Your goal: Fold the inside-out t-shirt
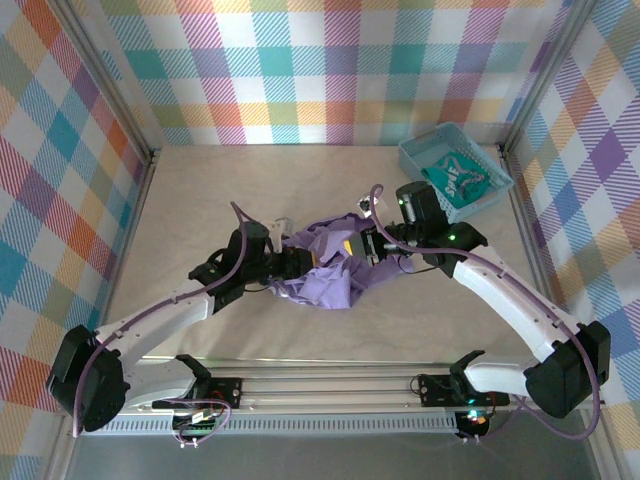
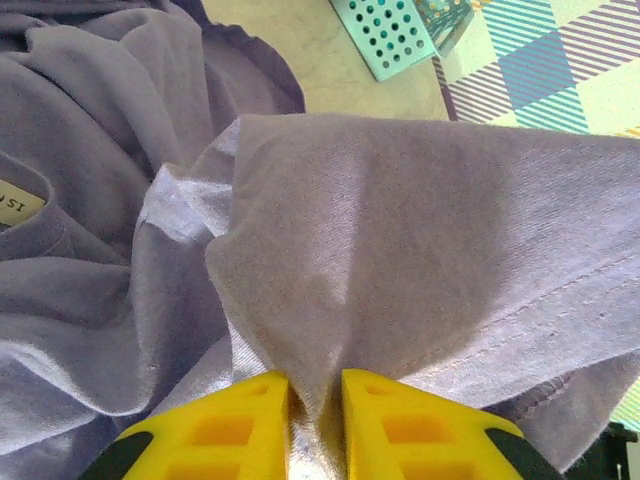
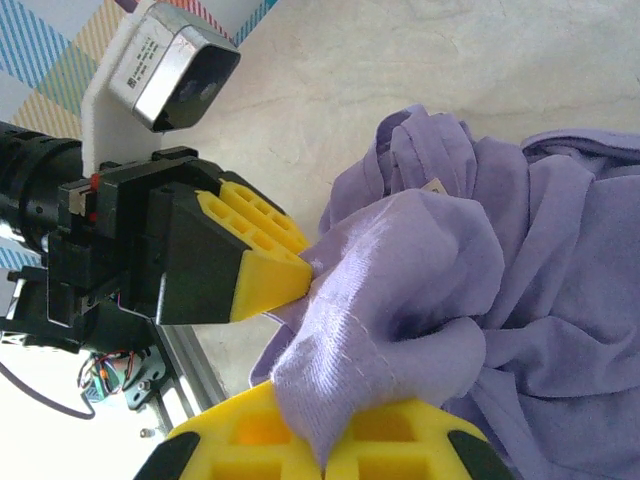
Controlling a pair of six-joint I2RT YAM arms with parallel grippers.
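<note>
On the left, the left claw (image 1: 297, 267) reaches in toward the middle of the pale worktop (image 1: 200, 200). Its yellow fingers (image 2: 225, 425) are closing on a fold of the inside-out t-shirt (image 1: 325, 285). The left wrist view shows the lavender cloth between them and fanning upward from there, with a stitched hem running along its lower right side. A small pale label (image 2: 15, 205) shows on the bunched fabric at the left edge of that view.

The t-shirt lies crumpled in a heap at the centre of the worktop, between the two claws, with part of it lifted between them.

The right claw (image 1: 356, 249) comes in from the right, just beside the left one. It is clamped on the shirt, with a ridge of purple cloth squeezed between its yellow pads (image 3: 395, 440). The two claws sit close together on the same raised fold.

Further right, in the far corner, a small teal basket (image 1: 415, 160) stands well apart from the shirt. It holds a teal-green garment with white markings (image 1: 462, 180).
</note>
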